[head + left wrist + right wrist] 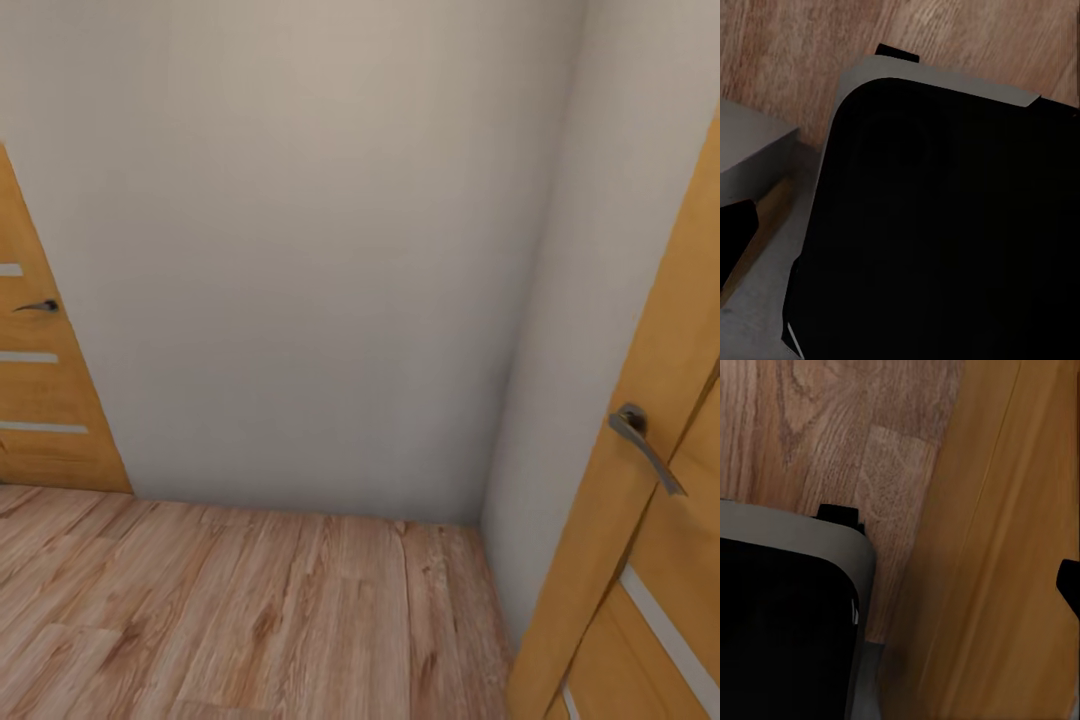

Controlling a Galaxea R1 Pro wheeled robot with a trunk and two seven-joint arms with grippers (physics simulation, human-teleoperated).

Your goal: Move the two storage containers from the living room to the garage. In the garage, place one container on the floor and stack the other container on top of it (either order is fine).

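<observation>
Facing a wall corner (520, 300), wooden door (640, 480) lower right very close; base could clip it turning. Containers unseen; pincer states can't tell.

Two wooden doors (45, 400) (640, 500), two handles (38, 306) (645, 445)

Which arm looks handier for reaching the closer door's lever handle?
Probably the right. The closer door and its lever handle stand on the robot's right, and its panel looms beside the right wrist camera. The other door is farther away, to the left.
</observation>
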